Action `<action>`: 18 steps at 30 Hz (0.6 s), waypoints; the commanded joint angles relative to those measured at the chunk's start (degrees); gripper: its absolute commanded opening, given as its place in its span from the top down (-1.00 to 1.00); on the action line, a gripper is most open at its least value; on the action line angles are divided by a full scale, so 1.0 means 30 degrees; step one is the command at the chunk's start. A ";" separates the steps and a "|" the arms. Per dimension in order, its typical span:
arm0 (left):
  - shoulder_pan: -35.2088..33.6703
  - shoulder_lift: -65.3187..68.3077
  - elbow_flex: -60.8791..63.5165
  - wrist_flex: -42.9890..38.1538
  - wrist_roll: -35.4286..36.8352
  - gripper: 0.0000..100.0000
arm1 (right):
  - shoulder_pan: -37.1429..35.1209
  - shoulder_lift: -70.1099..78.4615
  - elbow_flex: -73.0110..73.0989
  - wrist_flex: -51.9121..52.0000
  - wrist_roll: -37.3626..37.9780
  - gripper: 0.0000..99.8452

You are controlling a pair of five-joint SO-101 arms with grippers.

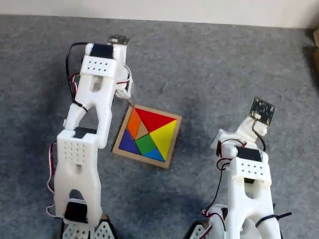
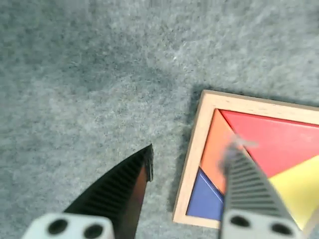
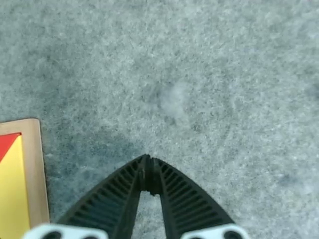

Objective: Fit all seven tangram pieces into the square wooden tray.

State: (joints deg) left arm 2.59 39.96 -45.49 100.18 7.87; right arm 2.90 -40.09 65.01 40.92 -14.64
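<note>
The square tray [image 2: 202, 124] lies on fuzzy grey carpet [image 1: 209, 64]. Its pale wooden rim frames flat, smooth painted pieces: red triangle [image 1: 154, 120], yellow triangle [image 1: 165, 135], orange piece [image 2: 214, 149]. My left gripper [image 2: 192, 149] gapes astride the tray's rim. Closing or dropping there could, I judge, snag the rim and jolt pieces loose. My right gripper [image 3: 148, 160], clenched on nothing, hangs beside the tray.

Pale, smooth, matt wood for the tray [image 2: 192, 154]; smooth, lightly glossy paint on the pieces [image 1: 149, 132]; coarse, fuzzy grey cloth over the table [image 1: 209, 69]; matt white plastic arms [image 1: 79, 154], ribbed black plastic fingers [image 3: 119, 194].
</note>
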 commanded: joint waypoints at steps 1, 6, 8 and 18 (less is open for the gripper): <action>0.0864 -0.3707 0.0982 0.0264 0.0059 0.77 | -0.0220 -0.0630 -0.0015 -0.0337 -0.0059 0.99; 0.1245 -0.7663 0.3678 0.0234 0.0059 0.99 | -0.0073 -0.1245 -0.0073 -0.0249 -0.0059 0.99; 0.1245 -0.9392 0.4967 0.0205 0.0029 0.99 | -0.0073 -0.2212 -0.0015 -0.0220 -0.0059 0.99; 0.1099 -2.0645 1.6484 -0.5099 0.0029 0.99 | -0.1040 -1.0681 0.2095 0.0864 -0.0059 0.99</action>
State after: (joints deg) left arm 5.23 -10.33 -6.55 91.21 7.87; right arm 2.37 -64.79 70.02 43.30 -14.64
